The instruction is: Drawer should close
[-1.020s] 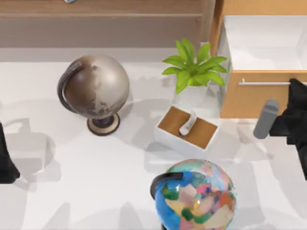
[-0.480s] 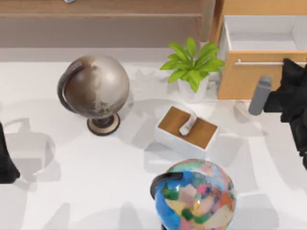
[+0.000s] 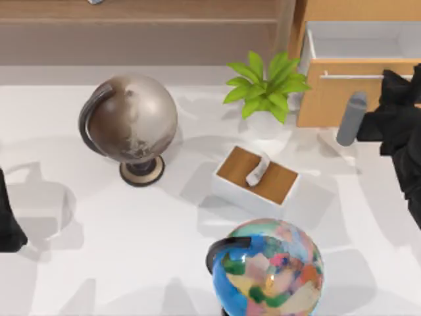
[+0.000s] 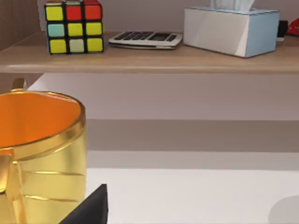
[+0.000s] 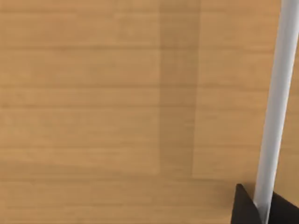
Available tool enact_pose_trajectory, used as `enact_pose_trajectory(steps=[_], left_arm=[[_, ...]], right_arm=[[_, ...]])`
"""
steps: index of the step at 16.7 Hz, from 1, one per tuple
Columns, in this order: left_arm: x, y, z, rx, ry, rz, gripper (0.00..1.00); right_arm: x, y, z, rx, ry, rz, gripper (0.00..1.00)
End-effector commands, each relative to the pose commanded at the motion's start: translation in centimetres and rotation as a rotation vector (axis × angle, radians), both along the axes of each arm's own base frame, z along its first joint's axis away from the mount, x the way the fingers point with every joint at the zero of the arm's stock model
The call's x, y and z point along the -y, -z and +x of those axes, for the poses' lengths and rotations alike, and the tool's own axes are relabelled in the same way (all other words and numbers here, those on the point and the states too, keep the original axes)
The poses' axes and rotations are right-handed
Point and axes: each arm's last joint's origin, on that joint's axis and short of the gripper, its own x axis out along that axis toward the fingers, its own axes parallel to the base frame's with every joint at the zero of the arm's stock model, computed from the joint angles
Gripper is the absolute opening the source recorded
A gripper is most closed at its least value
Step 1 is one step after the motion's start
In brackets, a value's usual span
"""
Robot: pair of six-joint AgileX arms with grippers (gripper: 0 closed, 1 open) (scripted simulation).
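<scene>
Fingertips of the right gripper (image 3: 393, 82) sit against the wood front of the drawer (image 3: 335, 99) at the far right of the table, close beside its silver bar handle (image 5: 275, 107). In the right wrist view two dark tips flank the lower end of that bar with a narrow gap; whether they clamp it I cannot tell. The drawer stands partly pulled out, white inner walls exposed behind the tan front. The left arm (image 3: 8, 217) waits parked at the left edge.

One potted plant (image 3: 266, 89) stands just left of the drawer. Two globes: a grey-brown one (image 3: 131, 118) on the left, a multicoloured one (image 3: 270, 266) at the near edge. One small white box with a brown top (image 3: 258, 179) lies between them. The white table (image 3: 99, 263) carries all of these.

On a wooden shelf (image 4: 149, 58) beyond sit one colour cube (image 4: 74, 25), one calculator (image 4: 145, 38) and one tissue box (image 4: 231, 29); one golden cup (image 4: 42, 154) stands near the left wrist camera.
</scene>
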Motion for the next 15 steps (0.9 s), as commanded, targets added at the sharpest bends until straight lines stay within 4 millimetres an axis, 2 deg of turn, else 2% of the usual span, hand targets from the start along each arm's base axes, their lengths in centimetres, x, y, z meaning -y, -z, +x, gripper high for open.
enact_pose_trajectory(steps=[5, 11, 15], left_arm=[[0.0, 0.0, 0.0, 0.000, 0.000, 0.000, 1.00], [0.0, 0.0, 0.0, 0.000, 0.000, 0.000, 1.00], [0.0, 0.0, 0.0, 0.000, 0.000, 0.000, 1.00]], right_arm=[[0.2, 0.0, 3.6, -0.003, 0.006, 0.000, 0.00], [0.0, -0.1, 3.9, -0.004, 0.002, 0.002, 0.00], [0.3, -0.5, 5.8, 0.013, 0.015, 0.005, 0.00]])
